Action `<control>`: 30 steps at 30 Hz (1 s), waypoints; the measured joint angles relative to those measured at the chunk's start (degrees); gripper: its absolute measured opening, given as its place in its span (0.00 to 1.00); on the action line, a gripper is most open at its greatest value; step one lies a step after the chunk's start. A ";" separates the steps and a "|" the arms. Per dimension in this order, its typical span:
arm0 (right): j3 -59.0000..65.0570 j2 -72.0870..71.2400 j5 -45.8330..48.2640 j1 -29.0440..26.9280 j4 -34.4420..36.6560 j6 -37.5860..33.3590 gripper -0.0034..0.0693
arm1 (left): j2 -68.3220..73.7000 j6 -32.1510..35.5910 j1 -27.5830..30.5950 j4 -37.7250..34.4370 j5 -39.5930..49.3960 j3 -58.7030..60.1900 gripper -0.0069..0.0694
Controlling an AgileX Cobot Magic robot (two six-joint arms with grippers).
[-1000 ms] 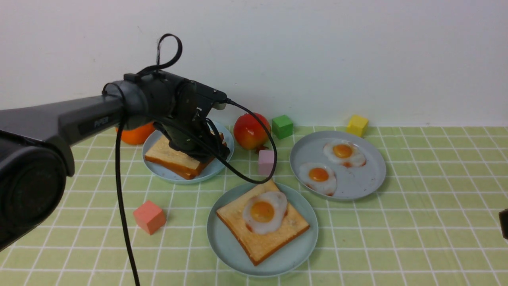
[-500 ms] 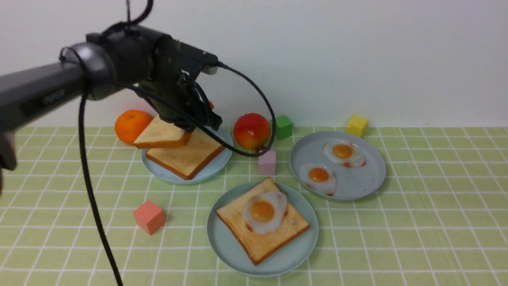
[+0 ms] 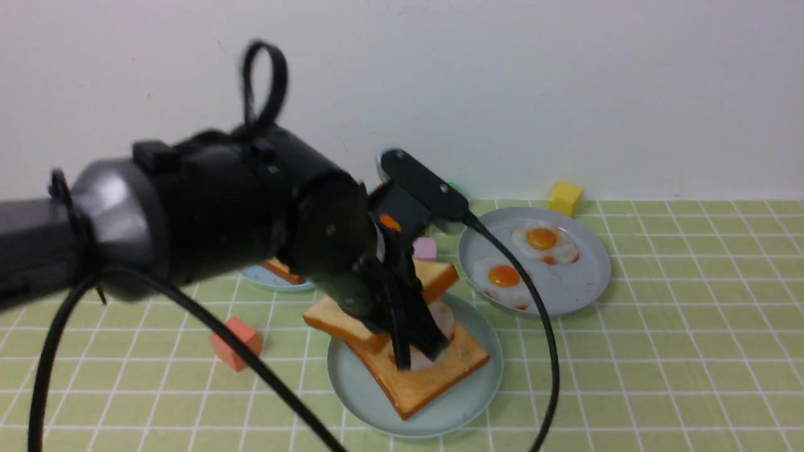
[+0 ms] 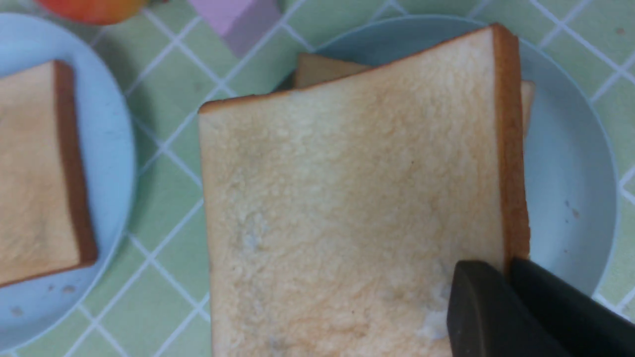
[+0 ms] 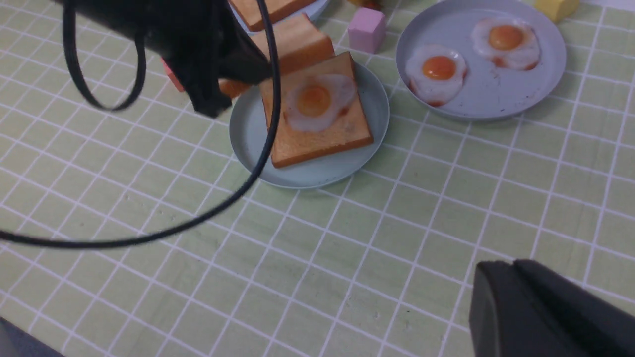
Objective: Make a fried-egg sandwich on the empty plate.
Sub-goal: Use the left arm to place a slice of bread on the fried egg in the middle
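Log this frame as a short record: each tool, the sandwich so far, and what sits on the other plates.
left tool: shut on the crust edge of the top toast slice
top toast slice: held over the mint-green plate, not yet released
mint-green plate: holds the bottom toast slice with one fried egg on it
right tool: shut, holding nothing, away from the plates
light blue plate: one spare toast slice
grey-blue plate: two fried eggs

The checked table bears mint plate (nearest), grey-blue plate, salmon cube and yellow cube.
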 joint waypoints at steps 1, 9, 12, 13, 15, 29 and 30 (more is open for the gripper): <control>0.00 -0.18 0.12 0.00 0.00 0.00 0.12 | 0.21 0.00 -0.88 1.05 -0.97 0.92 0.12; 0.00 -0.45 1.58 0.00 0.00 0.05 0.12 | 3.07 0.00 -3.26 6.78 -7.52 1.89 0.12; 0.00 -0.45 2.17 0.00 0.26 0.05 0.12 | 4.46 0.00 -3.26 7.06 -7.52 1.91 0.12; 0.00 -0.45 2.23 0.00 0.26 0.05 0.12 | 4.55 0.00 -3.26 7.06 -7.52 1.91 0.12; 0.00 -0.45 2.41 0.00 0.41 0.05 0.12 | 5.20 0.00 -3.26 7.06 -7.52 1.91 0.12; 0.00 -0.75 2.68 0.00 0.86 0.05 0.13 | 7.24 -4.79 -3.26 6.73 -7.78 1.91 0.28; 0.00 -0.75 2.68 0.00 0.86 0.05 0.13 | 7.24 -5.15 -3.26 6.68 -7.78 1.91 0.32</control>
